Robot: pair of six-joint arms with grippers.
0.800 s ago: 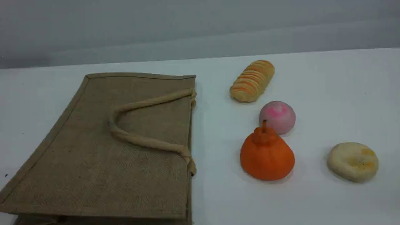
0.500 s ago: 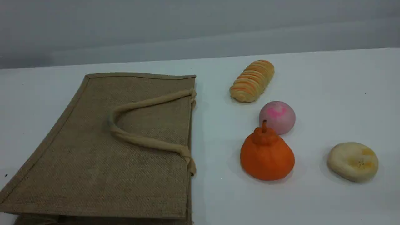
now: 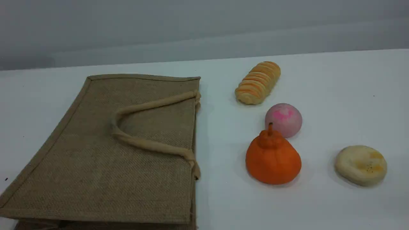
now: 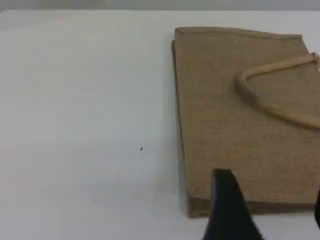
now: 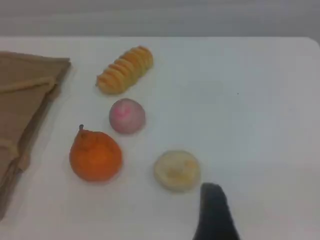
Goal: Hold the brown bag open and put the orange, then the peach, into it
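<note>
— White desk (image 3: 319, 207), grey wall (image 3: 204, 25) behind. Where's the brown bag (image 3: 105, 153)?
— Flat on the left, shut, one rope handle (image 3: 143, 143) lying across its top side.
— The fruit?
— The orange (image 3: 272, 159) stands upright to the right of the bag, apart from it. The peach (image 3: 283, 118) sits just behind it, with a striped loaf (image 3: 258, 83) farther back and a round bun (image 3: 360, 165) off right.
— Hands?
— The left hand (image 4: 272, 210) hovers high, back in front of the bag, fingers apart and empty. The right hand (image 5: 216, 212) is high, well back from the bun, wide, holding nothing.
</note>
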